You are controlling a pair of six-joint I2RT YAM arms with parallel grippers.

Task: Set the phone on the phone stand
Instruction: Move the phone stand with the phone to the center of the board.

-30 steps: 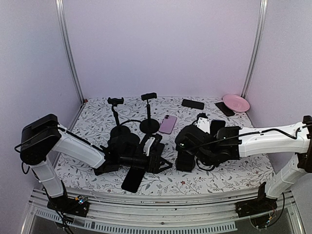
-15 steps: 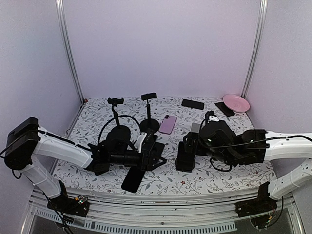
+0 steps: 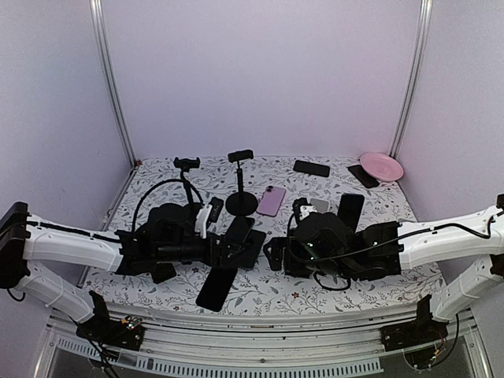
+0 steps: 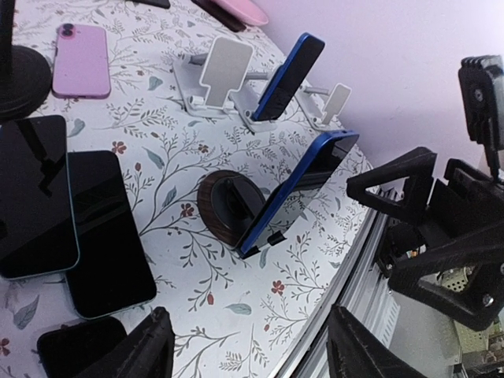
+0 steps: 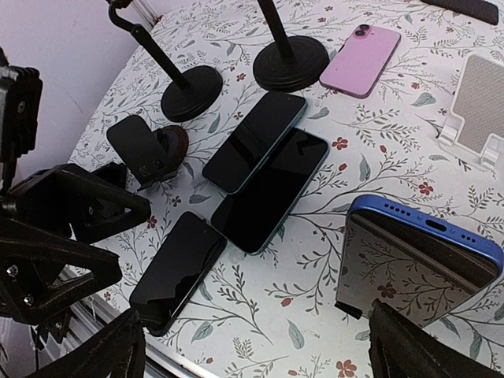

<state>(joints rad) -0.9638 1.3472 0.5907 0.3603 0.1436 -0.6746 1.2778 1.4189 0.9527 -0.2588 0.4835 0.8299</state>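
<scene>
A blue-edged phone (image 4: 303,183) leans on a round dark wooden stand (image 4: 224,206); it also shows in the right wrist view (image 5: 417,264), close to my right finger. A second blue phone (image 4: 288,75) stands on a white stand and shows upright in the top view (image 3: 350,211). Three black phones lie flat (image 5: 256,140) (image 5: 272,197) (image 5: 177,268). An empty white stand (image 4: 224,67) is behind. My left gripper (image 4: 252,356) (image 3: 246,246) and right gripper (image 5: 260,358) (image 3: 276,250) face each other low over the table, both open and empty.
A pink phone (image 3: 271,200) lies by two black pole stands (image 3: 240,179) (image 3: 187,185). A small dark stand (image 5: 146,146) sits near the left gripper. Two black phones (image 3: 311,168) (image 3: 362,175) and a pink plate (image 3: 381,166) are at the back right. The table's front edge (image 3: 260,313) is close.
The right gripper has moved left towards the table's middle and sits lower. The left arm has drawn back to the left and its gripper has risen. No phone has moved.
</scene>
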